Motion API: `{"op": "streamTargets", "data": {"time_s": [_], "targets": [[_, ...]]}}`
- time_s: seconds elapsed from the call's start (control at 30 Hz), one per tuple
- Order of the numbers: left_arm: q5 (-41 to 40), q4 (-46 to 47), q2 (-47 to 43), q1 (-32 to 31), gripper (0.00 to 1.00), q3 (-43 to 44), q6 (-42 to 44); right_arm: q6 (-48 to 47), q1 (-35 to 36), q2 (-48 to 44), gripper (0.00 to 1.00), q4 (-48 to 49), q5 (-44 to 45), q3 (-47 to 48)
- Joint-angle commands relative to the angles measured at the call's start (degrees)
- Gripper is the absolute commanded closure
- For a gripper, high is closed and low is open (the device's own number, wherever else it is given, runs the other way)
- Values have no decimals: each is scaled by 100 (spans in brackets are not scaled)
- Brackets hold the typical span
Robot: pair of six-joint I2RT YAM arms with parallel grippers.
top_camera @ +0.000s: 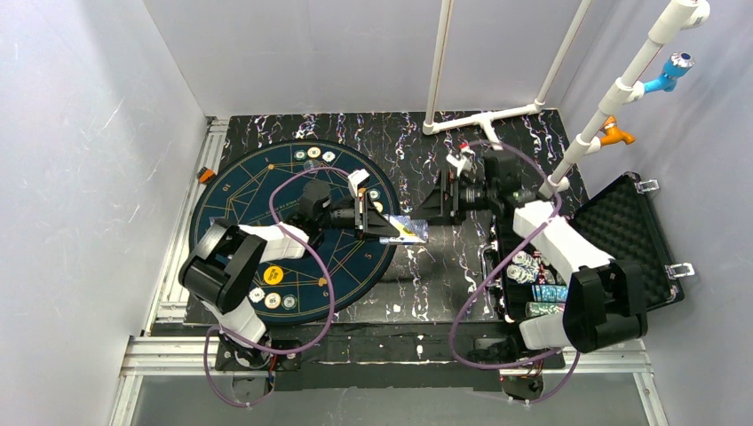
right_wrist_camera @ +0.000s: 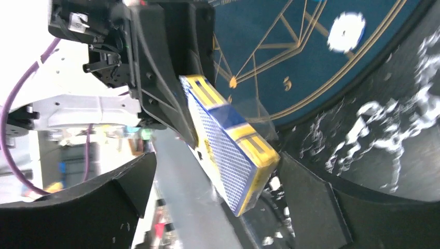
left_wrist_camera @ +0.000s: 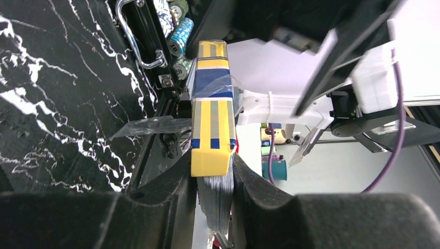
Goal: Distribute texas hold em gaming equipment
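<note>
A pack of playing cards in a yellow-and-blue box (top_camera: 404, 232) hangs over the right edge of the mat. My left gripper (top_camera: 377, 224) is shut on its near end. In the left wrist view the card edges (left_wrist_camera: 217, 199) stick out of the box (left_wrist_camera: 211, 114), pinched between the jaws of the left gripper (left_wrist_camera: 214, 171). My right gripper (top_camera: 437, 209) stands open around the box's far end (right_wrist_camera: 231, 140), fingers apart on both sides and not touching it. Poker chips and a yellow button disc (top_camera: 273, 275) lie on the mat; more chips (top_camera: 533, 266) sit in the case.
The round dark-blue mat (top_camera: 240, 195) covers the left of the black marbled table. The open black foam-lined case (top_camera: 639, 231) stands at the right, its handle (left_wrist_camera: 140, 36) near the card box. A loose flap of clear wrap (left_wrist_camera: 150, 126) hangs off the box. White pipes (top_camera: 484, 115) rise at the back.
</note>
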Motion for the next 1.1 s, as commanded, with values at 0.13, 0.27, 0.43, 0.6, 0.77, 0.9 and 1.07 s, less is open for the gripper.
{"op": "streamTargets", "data": {"time_s": [0.13, 0.27, 0.43, 0.6, 0.77, 0.9, 1.07], "targets": [[656, -1235, -634, 148, 100, 16, 777, -5680, 225, 445, 2, -3837, 1290, 3108], [766, -1323, -737, 143, 100, -63, 839, -6759, 855, 112, 2, -4025, 1841, 3132], [733, -1393, -816, 143, 100, -37, 874, -7201, 1805, -15, 2, -3873, 2674, 2631], [748, -1413, -798, 143, 100, -15, 831, -7260, 3122, -57, 2, -3398, 3872, 2127], [806, -1413, -815, 135, 100, -23, 842, -7350, 3350, -10, 2, -3132, 4268, 1945], [843, -1416, -801, 135, 100, -21, 828, -7452, 3461, 56, 2, -2999, 4639, 1909], [901, -1416, -790, 119, 100, -49, 814, -7660, 3464, 91, 2, -3094, 4806, 2160]]}}
